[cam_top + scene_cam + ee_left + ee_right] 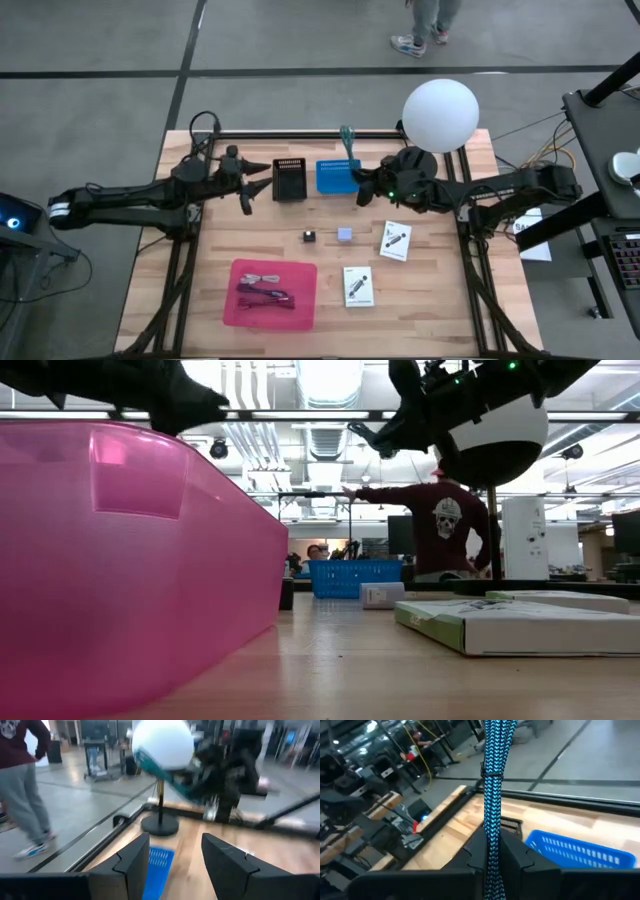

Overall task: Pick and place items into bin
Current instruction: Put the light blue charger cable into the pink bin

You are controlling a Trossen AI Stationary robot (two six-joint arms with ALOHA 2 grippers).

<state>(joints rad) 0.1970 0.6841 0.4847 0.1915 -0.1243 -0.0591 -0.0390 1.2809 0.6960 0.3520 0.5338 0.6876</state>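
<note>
My right gripper (362,183) is shut on a teal braided cable bundle (348,140), over the far side of the table beside the blue basket (337,176). My left gripper (248,192) is open and empty next to a black basket (289,179). A pink bin (300,270) near the front holds a maroon cable (268,297) and a pale strap. A black cube (310,236), a lavender cube (345,233) and two white printed boxes (395,240) (358,285) lie flat on the table. My right gripper pinches the teal braided cable bundle between its two fingers (520,852), on the stretch (491,832) below its tie band (490,770). The bundle runs across the fingers and sticks out well past them. It is lifted clear of the table and the blue basket (585,852).
A white globe lamp (440,115) on a stand rises at the far right of the table, close to my right arm. A person (445,525) stands beyond the far edge. Bare wood lies between the baskets and the cubes.
</note>
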